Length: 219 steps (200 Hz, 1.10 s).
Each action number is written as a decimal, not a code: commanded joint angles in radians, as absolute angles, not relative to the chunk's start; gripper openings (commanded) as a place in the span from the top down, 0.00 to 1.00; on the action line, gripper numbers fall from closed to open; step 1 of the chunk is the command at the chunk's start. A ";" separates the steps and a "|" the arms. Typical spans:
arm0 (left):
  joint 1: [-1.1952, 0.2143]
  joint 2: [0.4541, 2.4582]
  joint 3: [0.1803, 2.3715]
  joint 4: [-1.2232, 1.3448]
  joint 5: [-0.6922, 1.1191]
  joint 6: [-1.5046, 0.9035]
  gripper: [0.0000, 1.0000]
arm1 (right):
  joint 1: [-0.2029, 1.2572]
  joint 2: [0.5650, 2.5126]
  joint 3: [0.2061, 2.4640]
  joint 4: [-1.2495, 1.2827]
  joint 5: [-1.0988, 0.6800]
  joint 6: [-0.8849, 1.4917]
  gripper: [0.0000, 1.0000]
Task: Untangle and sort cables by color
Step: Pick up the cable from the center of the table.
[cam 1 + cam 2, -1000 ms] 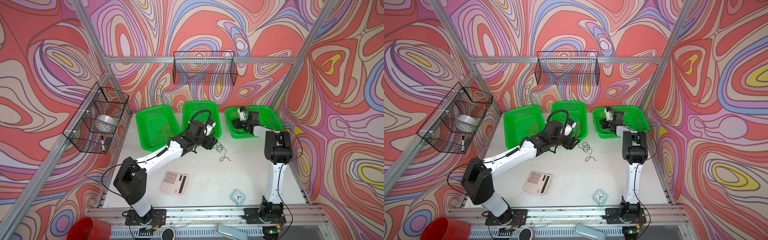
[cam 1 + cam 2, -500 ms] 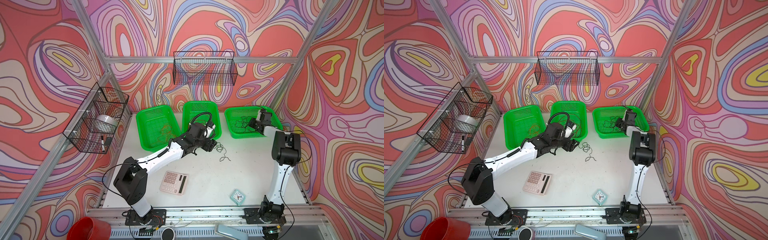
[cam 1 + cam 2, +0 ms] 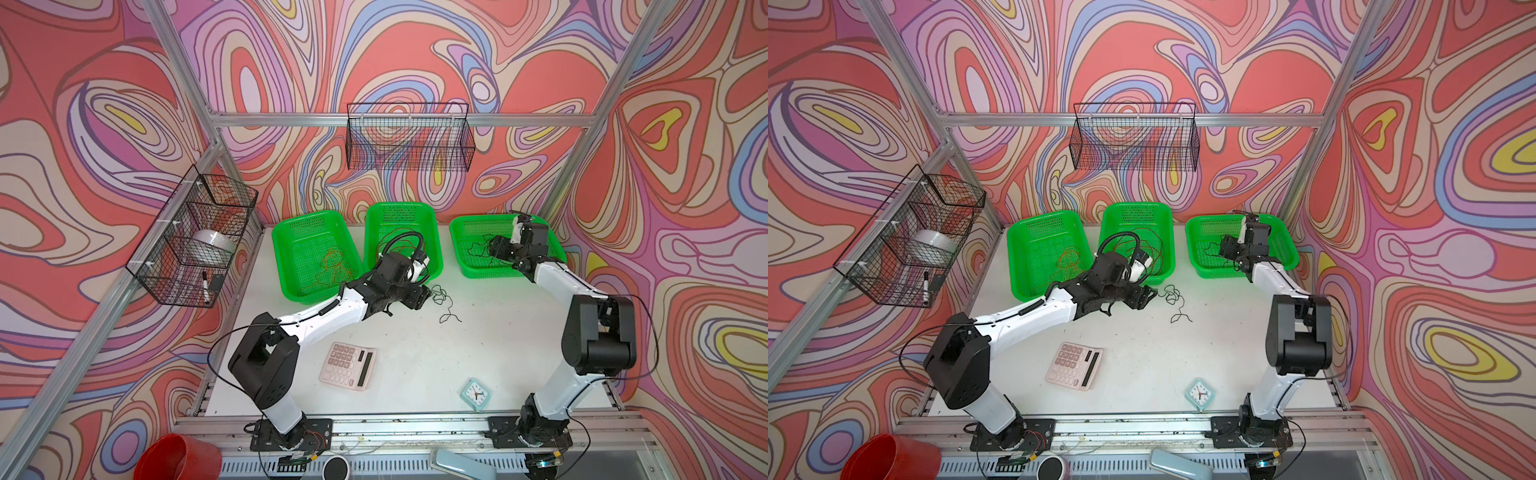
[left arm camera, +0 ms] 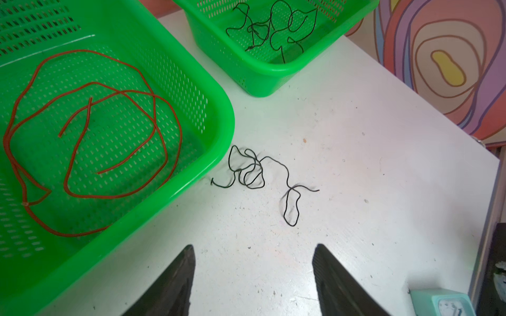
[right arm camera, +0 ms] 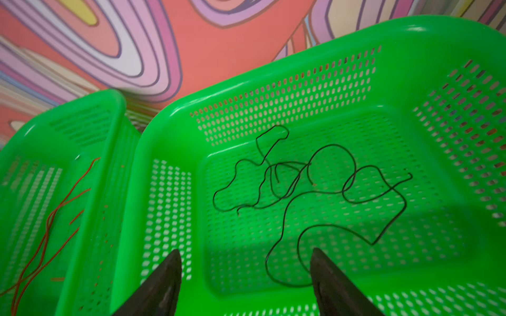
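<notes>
Left gripper [image 3: 419,297] sits low over the table [image 3: 498,340] in both top views, right beside the loose black cable [image 3: 441,293], which lies just in front of the middle basket [image 3: 399,205]. Right gripper [image 3: 496,247] hangs over the right basket [image 3: 478,272], where the other black cables [image 3: 478,249] are. Up here you also get the orange cables [image 3: 332,266] in the left basket [image 3: 309,214], plus the calculator [image 3: 348,365] and clock [image 3: 476,394] near the front. Jaws are hard to read from this high, though.

Left wrist view sorts that out: fingers wide apart, nothing between them, loose black cable on bare table ahead, near the middle basket's corner. Red cables [image 4: 90,142] lie looped flat inside that basket.

Right wrist view: fingers spread too, gripping nothing. The black tangle lies on the basket floor. One loop runs past a fingertip, can't tell if it touches.
</notes>
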<state>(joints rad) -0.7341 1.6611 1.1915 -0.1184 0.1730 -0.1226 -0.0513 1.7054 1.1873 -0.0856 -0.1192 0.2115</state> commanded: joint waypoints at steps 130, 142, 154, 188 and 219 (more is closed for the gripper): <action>-0.738 1.508 1.065 0.026 0.026 -0.004 0.29 | 0.354 1.675 0.901 -0.276 -0.175 0.396 0.42; -0.738 1.489 1.048 0.029 0.012 -0.003 0.29 | 0.353 1.706 0.918 -0.286 -0.189 0.386 0.46; -0.738 1.473 1.036 0.033 -0.002 0.001 0.29 | 0.358 1.731 0.940 -0.314 -0.182 0.367 0.54; -0.738 1.449 1.025 0.060 -0.027 0.035 0.28 | 0.365 1.718 1.016 -0.381 -0.136 0.273 0.92; -0.734 1.447 1.017 0.117 -0.026 0.133 0.20 | 0.366 1.607 1.166 -0.545 -0.171 0.144 1.00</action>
<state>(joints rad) -0.7341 1.4662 1.0359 0.0513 -0.0093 0.0357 0.3607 1.7161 1.0512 -0.4206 -0.1535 0.2699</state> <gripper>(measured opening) 0.756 0.050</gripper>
